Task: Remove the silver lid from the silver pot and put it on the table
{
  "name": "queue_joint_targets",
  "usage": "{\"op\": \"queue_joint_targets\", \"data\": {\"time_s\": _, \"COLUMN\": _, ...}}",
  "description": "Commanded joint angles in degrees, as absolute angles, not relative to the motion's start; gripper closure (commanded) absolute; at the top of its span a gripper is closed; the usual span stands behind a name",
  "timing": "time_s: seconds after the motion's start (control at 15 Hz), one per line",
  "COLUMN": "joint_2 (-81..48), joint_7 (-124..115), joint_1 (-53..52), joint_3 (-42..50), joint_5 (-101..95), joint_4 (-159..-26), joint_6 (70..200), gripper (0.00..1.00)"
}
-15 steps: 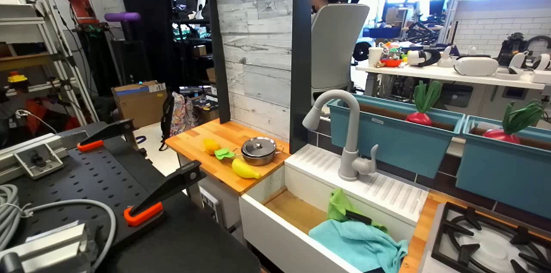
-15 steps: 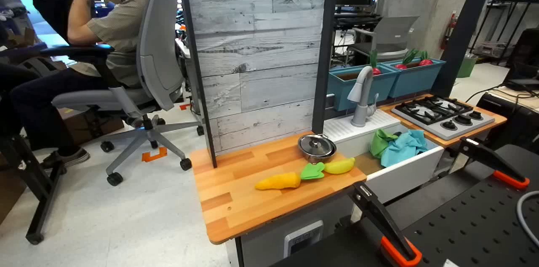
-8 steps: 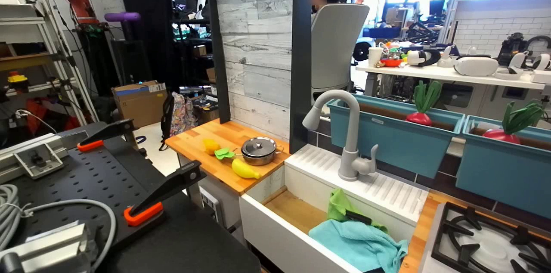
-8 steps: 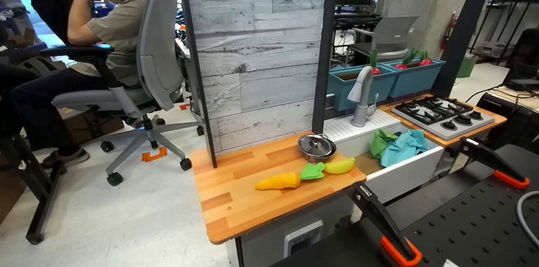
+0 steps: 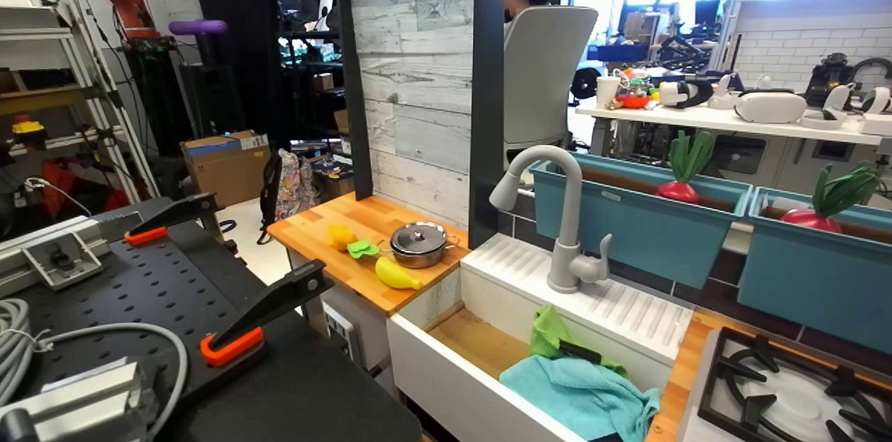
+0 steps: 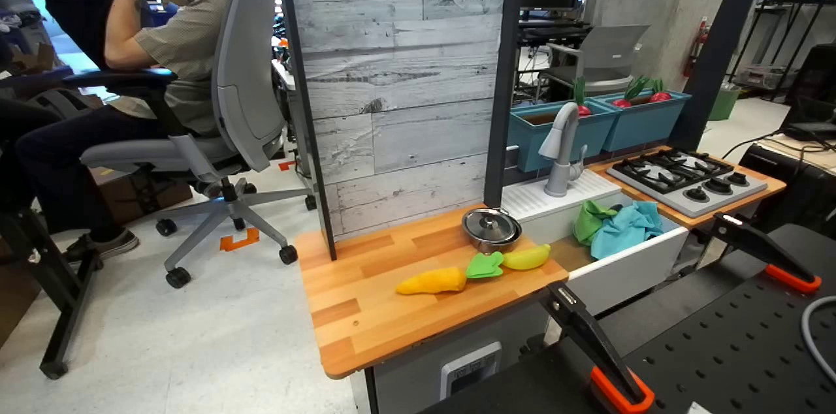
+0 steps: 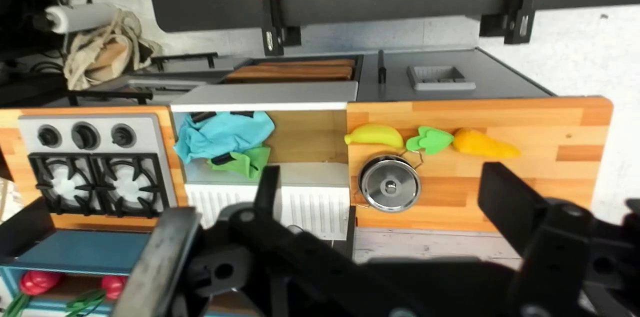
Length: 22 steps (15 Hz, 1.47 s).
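Your small, round, shiny silver lid (image 6: pixel 491 224) rests on top of the low, round silver metal pot (image 6: pixel 491 246), near the sink end of the tan-orange wooden bench (image 6: pixel 366 322), a crescent of the pot showing past the lid on that side. In the wrist view you look down on the pair, framed between the two black fingers (image 7: pixel 270 189) of your claw (image 7: pixel 381 182), which stand spread wide apart. Near the pot lie a plump yellow banana (image 6: pixel 527 258) and an orange-yellow carrot (image 6: pixel 432 281), whose bright green leaves (image 6: pixel 484 265) point toward the banana. A panel of weathered, grey-white wooden planks (image 6: pixel 398 87) rises along the edge of the bench. Adjoining the bench in both exterior views, you find the white rectangular sink (image 5: pixel 446 379), holding a rumpled turquoise cloth (image 5: pixel 578 393) and a green cloth (image 5: pixel 548 330), with a curved grey faucet (image 5: pixel 571 219) at its rear. Beyond the sink sits a silver-grey stovetop (image 7: pixel 103 143) with black grates; teal planter boxes (image 5: pixel 634 226) bearing red radishes (image 5: pixel 677 192) with green tops stand behind the faucet. Black-and-orange clamps (image 6: pixel 591 334) sit at the edge of the black perforated platform (image 5: pixel 188 275) facing the bench; in the background, a person (image 6: pixel 199 51) in a short-sleeved shirt sits in a grey office chair (image 6: pixel 245 81).
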<state>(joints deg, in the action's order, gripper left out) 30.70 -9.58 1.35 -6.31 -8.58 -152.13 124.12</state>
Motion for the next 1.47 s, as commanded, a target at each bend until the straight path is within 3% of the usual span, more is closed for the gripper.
{"op": "queue_joint_targets", "data": {"time_s": 0.0, "joint_2": 16.6, "joint_7": -5.6, "joint_1": 1.2, "joint_3": -2.4, "joint_5": -6.7, "joint_4": -147.5, "joint_6": 136.0, "gripper": 0.00}}
{"op": "queue_joint_targets", "data": {"time_s": 0.27, "joint_2": 2.0, "joint_7": 2.4, "joint_1": -0.4, "joint_3": 1.4, "joint_5": 2.2, "joint_4": -141.0, "joint_6": 143.8, "gripper": 0.00}}
{"op": "queue_joint_targets", "data": {"time_s": 0.6, "joint_2": -13.3, "joint_7": 10.3, "joint_1": 1.2, "joint_3": -0.2, "joint_5": 12.4, "joint_4": -129.7, "joint_6": 139.9, "gripper": 0.00}}
{"op": "queue_joint_targets", "data": {"time_s": 0.67, "joint_2": -7.7, "joint_7": 8.5, "joint_1": 1.2, "joint_3": -0.1, "joint_5": 10.6, "joint_4": -135.5, "joint_6": 142.9, "gripper": 0.00}}
{"op": "queue_joint_targets", "data": {"time_s": 1.4, "joint_2": -16.5, "joint_7": -0.1, "joint_1": -0.8, "joint_3": 0.6, "joint_5": 3.9, "joint_4": -130.0, "joint_6": 144.2, "gripper": 0.00}}
